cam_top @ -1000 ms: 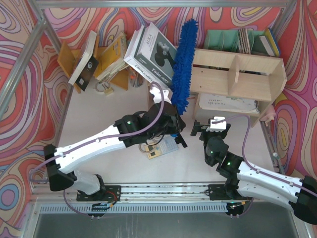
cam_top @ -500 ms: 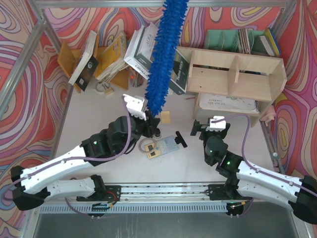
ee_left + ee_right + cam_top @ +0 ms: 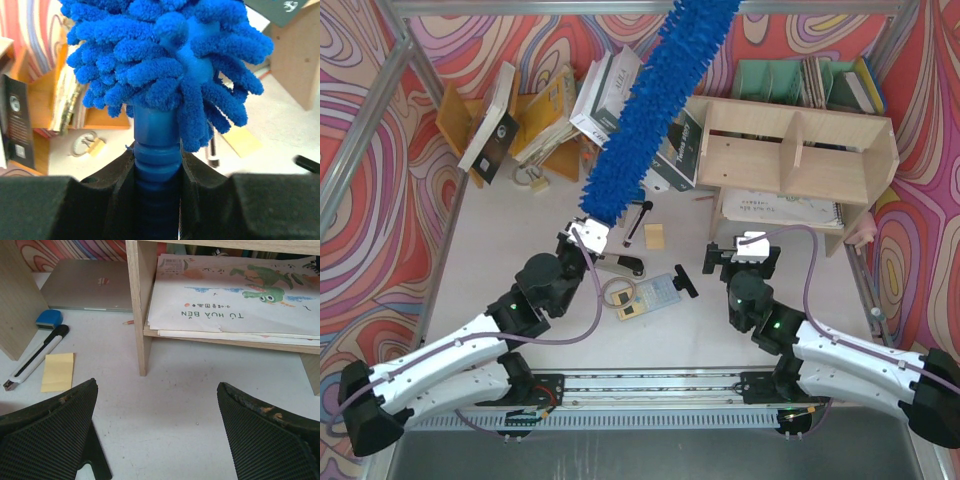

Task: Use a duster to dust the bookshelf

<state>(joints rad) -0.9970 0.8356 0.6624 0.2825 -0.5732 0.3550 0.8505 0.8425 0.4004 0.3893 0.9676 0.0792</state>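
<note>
Gripping the duster (image 3: 655,100) by its handle, left gripper (image 3: 156,167) is clamped tight. Fluffy head slants up and away, left of the bookshelf (image 3: 800,150), over leaning books (image 3: 615,95). Right gripper (image 3: 157,405) spread wide, empty, low before the shelf's bottom tier.

Fluffy blue microfibre duster (image 3: 655,100); pale, matt, bare plywood bookshelf (image 3: 830,165).
</note>
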